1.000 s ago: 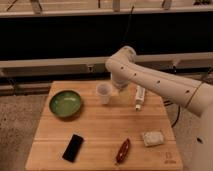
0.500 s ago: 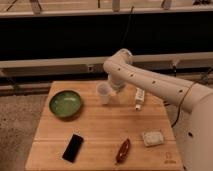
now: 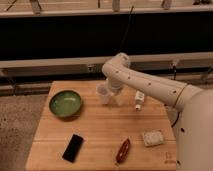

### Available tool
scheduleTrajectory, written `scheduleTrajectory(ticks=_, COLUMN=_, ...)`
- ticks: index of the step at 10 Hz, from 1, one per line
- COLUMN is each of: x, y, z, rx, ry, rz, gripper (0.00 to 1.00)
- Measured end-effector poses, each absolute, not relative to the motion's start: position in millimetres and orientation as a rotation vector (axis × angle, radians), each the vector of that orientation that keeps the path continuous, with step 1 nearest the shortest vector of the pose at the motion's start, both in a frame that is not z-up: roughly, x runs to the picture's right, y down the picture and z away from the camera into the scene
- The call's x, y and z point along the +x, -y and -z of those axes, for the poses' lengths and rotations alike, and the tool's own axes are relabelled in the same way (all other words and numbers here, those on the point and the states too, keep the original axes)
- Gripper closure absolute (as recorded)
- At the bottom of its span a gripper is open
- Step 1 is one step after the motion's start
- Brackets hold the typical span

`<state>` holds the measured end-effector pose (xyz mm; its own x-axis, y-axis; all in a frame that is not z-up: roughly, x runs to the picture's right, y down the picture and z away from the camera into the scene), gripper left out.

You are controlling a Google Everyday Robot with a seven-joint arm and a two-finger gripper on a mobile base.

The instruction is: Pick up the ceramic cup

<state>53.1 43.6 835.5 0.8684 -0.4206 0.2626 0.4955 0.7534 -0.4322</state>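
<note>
Gripper (image 3: 113, 96) sits low at back centre of table (image 3: 100, 131), jaws apart, just beside ceramic cup (image 3: 102, 93); can't tell if touching. Arm (image 3: 150, 87) blocks approach from view-right & from above the cup. White tube (image 3: 139, 99) lies near on gripper's view-right side, narrow gap btwn. Green bowl (image 3: 65, 104) stands view-left of cup, w/ a strip of bare wood btwn. Mid-table is open boards. Front row: black phone (image 3: 73, 148), reddish-brown item (image 3: 123, 150), pale block (image 3: 152, 137), w/ gaps btwn each.
</note>
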Motion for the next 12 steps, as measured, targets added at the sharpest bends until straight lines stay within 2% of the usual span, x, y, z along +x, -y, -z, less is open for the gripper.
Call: scheduleTrajectory(ticks=12, x=41, y=-50, z=-852, rx=-0.527, ry=0.197, rz=0.534, gripper=0.2)
